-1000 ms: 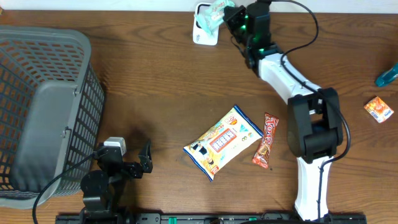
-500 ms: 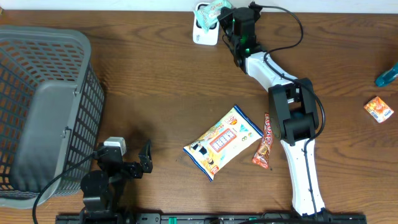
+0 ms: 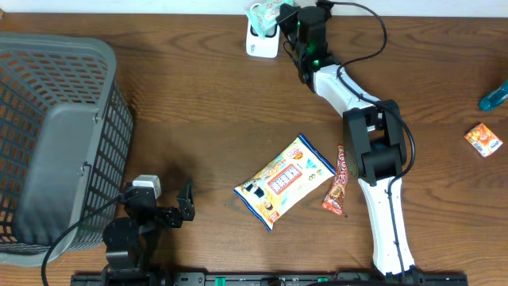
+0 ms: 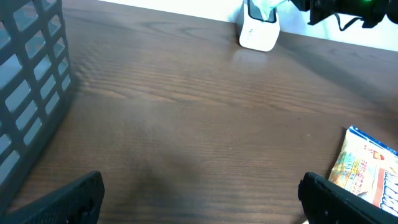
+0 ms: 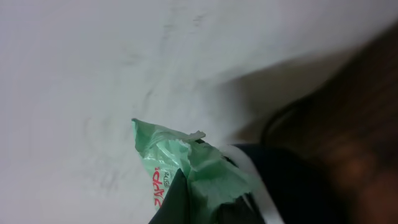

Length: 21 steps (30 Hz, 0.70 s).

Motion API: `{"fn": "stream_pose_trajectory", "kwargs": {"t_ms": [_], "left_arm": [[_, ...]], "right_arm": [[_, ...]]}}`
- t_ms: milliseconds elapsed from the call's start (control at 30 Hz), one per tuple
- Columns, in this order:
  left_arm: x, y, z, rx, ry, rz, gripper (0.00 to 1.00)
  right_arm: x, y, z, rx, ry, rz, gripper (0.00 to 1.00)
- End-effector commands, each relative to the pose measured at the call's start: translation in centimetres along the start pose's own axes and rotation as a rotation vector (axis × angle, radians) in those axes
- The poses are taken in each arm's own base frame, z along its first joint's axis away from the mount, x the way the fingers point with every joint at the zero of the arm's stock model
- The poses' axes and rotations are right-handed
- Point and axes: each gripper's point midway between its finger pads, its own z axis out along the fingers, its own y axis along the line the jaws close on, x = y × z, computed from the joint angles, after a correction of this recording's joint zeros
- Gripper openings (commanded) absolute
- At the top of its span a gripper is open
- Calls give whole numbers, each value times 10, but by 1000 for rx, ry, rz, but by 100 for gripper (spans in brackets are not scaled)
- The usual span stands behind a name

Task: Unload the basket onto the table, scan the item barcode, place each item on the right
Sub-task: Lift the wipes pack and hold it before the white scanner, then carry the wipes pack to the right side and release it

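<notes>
A white barcode scanner [image 3: 262, 45] stands at the table's far edge; it also shows in the left wrist view as the same scanner [image 4: 259, 30]. My right gripper [image 3: 287, 19] is shut on a crumpled green packet [image 3: 270, 13] and holds it just above the scanner. In the right wrist view the green packet [image 5: 199, 171] with red lettering sticks out from the right gripper [image 5: 208, 208] against a white wall. My left gripper [image 4: 199, 205] is held well above the table at the near left, open, with bare wood between its fingers [image 4: 68, 202].
A grey basket [image 3: 55, 135] fills the left side. A colourful snack bag [image 3: 284, 181] and a red bar [image 3: 340, 179] lie mid-table beside the right arm. An orange carton [image 3: 482, 139] and a teal object [image 3: 494, 95] lie at the right edge.
The right arm swung left and towards the far edge, carrying the green packet over the scanner, and is still moving. The left arm has not moved.
</notes>
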Motion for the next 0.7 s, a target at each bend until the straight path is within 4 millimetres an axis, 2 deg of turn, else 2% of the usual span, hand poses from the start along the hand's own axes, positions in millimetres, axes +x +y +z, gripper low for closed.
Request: {"fn": "stream_pose_trajectory", "kwargs": {"t_ms": [0, 100, 200, 267, 300, 367, 400, 500, 567, 667], "left_arm": [[10, 1, 2, 3, 29, -18, 100], [10, 1, 2, 3, 29, -18, 100], [10, 1, 2, 3, 29, -18, 100], [10, 1, 2, 3, 29, -18, 100], [10, 1, 2, 3, 29, -18, 100], [10, 1, 2, 3, 29, -18, 100], [10, 1, 2, 3, 29, -18, 100], [10, 1, 2, 3, 29, -18, 100], [10, 1, 2, 3, 29, -18, 100], [10, 1, 2, 2, 29, -18, 100]], "right_arm": [[8, 19, 2, -87, 68, -170, 1], [11, 26, 0, -132, 122, -201, 1], [7, 22, 0, -122, 123, -192, 1], [0, 1, 2, -18, 79, -121, 1], [-3, -21, 2, 89, 44, -31, 1], [-2, -38, 0, 161, 32, 25, 1], [-1, -40, 0, 164, 33, 22, 1], [1, -35, 2, 149, 25, 9, 1], [0, -25, 3, 118, 2, -3, 1], [-9, 4, 5, 39, -28, -40, 1]]}}
